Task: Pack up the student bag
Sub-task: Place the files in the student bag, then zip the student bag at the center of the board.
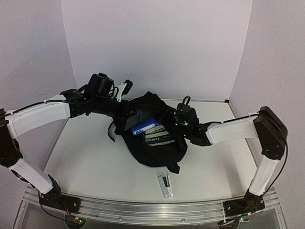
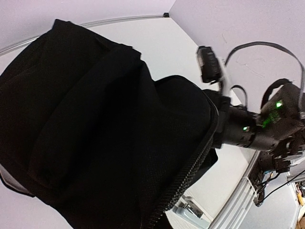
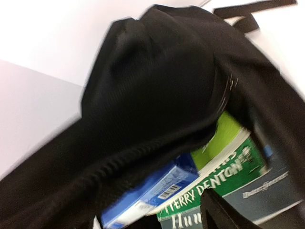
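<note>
The bag (image 1: 157, 155) lies at mid-tabletop (image 1: 90, 157) with its mouth open and turned up. Books are seen inside: a blue book (image 1: 145, 127), a book marked "Humor" (image 1: 153, 139) and, in the right wrist view, a green book (image 3: 228, 171).

The left claw (image 1: 127, 109) is set against the far left rim of the mouth and the right claw (image 1: 177, 119) against the right rim. Both are buried in black cloth. The right is wide, but it cannot be told whether the left is wide, narrow or closed on fabric.

The bag is judged soft and limp. It will sag and fold where it is not supported, and it is made heavier by the books. A grip is best taken on the stiffer zipped edge (image 2: 190, 176), not on loose cloth, which would bunch and slip.

A stapler (image 1: 165, 185) lies near the front edge, apart from the bag. Open room is seen to the left and right of the bag. Less room is left behind it, where the walls stand close.
</note>
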`<state>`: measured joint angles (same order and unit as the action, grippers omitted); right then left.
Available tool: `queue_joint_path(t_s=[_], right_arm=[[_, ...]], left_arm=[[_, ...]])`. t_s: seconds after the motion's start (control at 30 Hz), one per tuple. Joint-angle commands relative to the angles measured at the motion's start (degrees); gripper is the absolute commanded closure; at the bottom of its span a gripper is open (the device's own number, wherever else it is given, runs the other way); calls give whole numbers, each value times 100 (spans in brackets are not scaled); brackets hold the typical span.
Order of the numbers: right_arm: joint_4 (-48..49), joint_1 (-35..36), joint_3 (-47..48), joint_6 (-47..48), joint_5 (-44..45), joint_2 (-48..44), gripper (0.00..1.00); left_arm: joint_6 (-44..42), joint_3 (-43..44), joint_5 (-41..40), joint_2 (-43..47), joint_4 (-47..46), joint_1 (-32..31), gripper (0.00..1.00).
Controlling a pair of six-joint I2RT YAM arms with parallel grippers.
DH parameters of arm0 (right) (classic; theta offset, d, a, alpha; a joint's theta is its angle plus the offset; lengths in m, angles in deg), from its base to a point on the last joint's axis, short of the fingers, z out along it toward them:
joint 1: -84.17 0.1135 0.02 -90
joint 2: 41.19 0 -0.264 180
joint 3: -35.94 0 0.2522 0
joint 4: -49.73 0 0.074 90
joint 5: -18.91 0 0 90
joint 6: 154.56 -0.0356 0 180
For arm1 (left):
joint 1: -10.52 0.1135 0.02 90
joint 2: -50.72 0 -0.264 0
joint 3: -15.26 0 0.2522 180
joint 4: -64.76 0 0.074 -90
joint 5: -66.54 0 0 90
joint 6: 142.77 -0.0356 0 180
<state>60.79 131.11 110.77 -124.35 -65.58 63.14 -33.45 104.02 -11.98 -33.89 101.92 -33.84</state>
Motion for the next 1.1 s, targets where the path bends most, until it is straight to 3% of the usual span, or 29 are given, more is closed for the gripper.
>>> queue_joint_path(t_s=[0.0,0.17,0.3,0.4,0.63,0.87,0.93,1.0,1.07], right_arm=[[-294,7,-302,511,-446,-975,16],[-781,4,-387,742,-954,-1338,13],[-941,-4,-408,879,-1142,-1462,12],[-1052,-104,-435,959,-1202,-1525,11],[-1124,-479,-742,949,-1447,-1547,23],[-1226,-570,-1120,932,-1508,-1607,33],[-1330,-572,-1217,909,-1534,-1684,35],[-1373,-570,-1347,812,-1640,-1816,39],[-1397,-554,-1480,679,-1744,-1983,41]], left_arm=[[-409,-115,566,719,242,548,100],[-812,-5,827,841,742,1085,100],[-962,27,984,776,823,1230,100],[-947,-26,1527,686,714,1235,100],[-772,-136,3365,288,902,1227,93],[-483,-397,4197,421,1030,1051,81],[-323,-472,4312,520,867,1043,74],[-186,-502,4569,613,695,1044,52],[-122,-453,4875,663,617,1043,37]])
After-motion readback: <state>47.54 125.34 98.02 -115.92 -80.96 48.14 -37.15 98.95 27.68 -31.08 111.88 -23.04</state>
